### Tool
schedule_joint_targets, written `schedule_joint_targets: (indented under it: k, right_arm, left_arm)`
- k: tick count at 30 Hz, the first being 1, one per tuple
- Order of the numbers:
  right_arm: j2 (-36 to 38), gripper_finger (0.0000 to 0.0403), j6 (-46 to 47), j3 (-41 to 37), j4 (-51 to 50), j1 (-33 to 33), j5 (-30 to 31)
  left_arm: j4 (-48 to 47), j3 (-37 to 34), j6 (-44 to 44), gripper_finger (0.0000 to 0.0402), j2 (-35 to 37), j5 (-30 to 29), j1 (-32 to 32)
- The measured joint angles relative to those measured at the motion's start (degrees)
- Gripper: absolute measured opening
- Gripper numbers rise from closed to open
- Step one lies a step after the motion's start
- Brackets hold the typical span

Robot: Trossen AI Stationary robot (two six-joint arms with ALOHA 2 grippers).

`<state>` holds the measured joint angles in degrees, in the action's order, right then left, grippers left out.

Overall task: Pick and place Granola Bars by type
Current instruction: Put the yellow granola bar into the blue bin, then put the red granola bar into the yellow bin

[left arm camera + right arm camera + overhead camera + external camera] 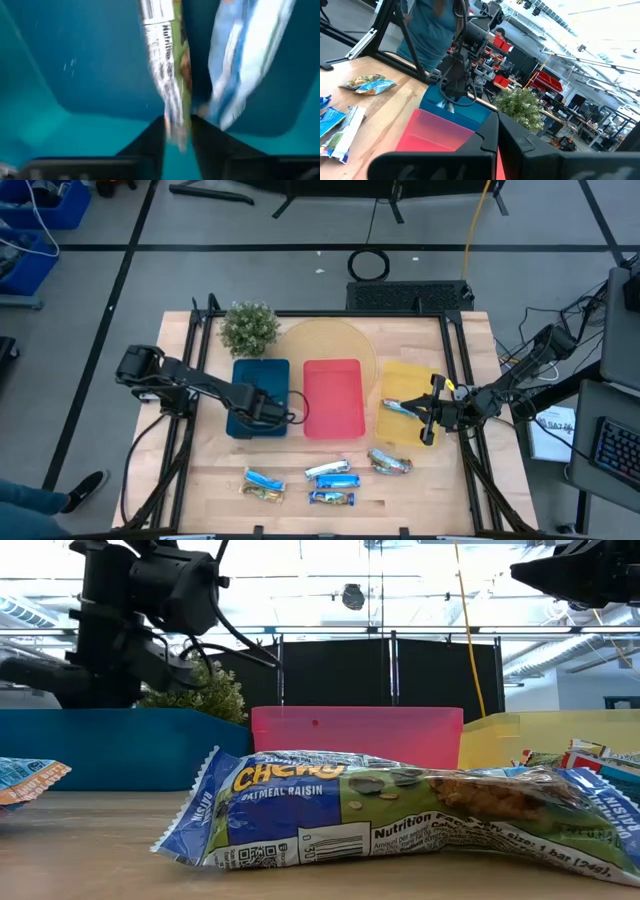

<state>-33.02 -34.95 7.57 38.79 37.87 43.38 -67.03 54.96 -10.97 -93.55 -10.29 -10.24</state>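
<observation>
My left gripper (262, 406) stands over the blue tray (250, 375), shut on a silvery granola bar with green and brown print (167, 75). A blue-and-white bar (240, 70) shows right beside it above the tray floor; whether it lies there I cannot tell. My right gripper (415, 413) is shut and holds nothing, over the yellow tray (405, 378), next to a bar (397, 406) lying in that tray. Several more bars lie flat near the table's near edge, among them a blue-and-white one (332, 476) and a brownish one (390, 463). My left gripper pinches the silvery bar by one end (176, 131) between its two fingers (150, 140). The fingers come from above, pointing down into the blue tray. The bar hangs below them toward the tray floor; whether its far end touches the floor cannot be told.
A red tray (333, 395) sits between the blue and yellow ones. A potted plant (248, 328) and a pale round mat (325, 340) lie toward the far edge. In the low view an oatmeal-raisin bar (400, 820) lies close to the camera. Bare wood shows between trays and loose bars.
</observation>
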Motion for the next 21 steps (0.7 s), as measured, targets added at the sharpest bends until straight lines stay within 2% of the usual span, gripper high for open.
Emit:
schedule_joint_targets:
  k: [6,11,14,16,18,21]
  right_arm:
    - [0.0,0.0000,1.0,0.0,-0.9,0.0,0.0]
    - [0.0,0.0000,0.9,0.0,-1.5,0.0,0.0]
    - [0.0,0.0000,-0.1,0.0,-2.0,0.0,0.0]
    - [0.0,0.0000,-0.1,0.0,-2.2,0.0,0.0]
    - [-0.1,0.0000,0.0,0.0,-2.2,0.0,0.0]
    - [-0.1,0.0000,1.3,0.0,-2.2,0.0,0.1]
  left_arm:
    - [-3.5,1.5,-0.7,0.0213,3.2,-0.5,0.0]
    - [-6.3,5.2,0.2,0.0259,10.3,-0.5,-0.4]
    - [-4.9,6.6,0.3,0.0260,17.6,-2.6,-0.7]
    - [0.2,6.3,0.5,0.0249,23.5,-3.7,-1.2]
    - [9.2,3.6,2.3,0.0229,30.5,-4.1,-1.9]
    - [27.1,-4.0,8.5,0.0180,41.3,-1.4,-3.1]
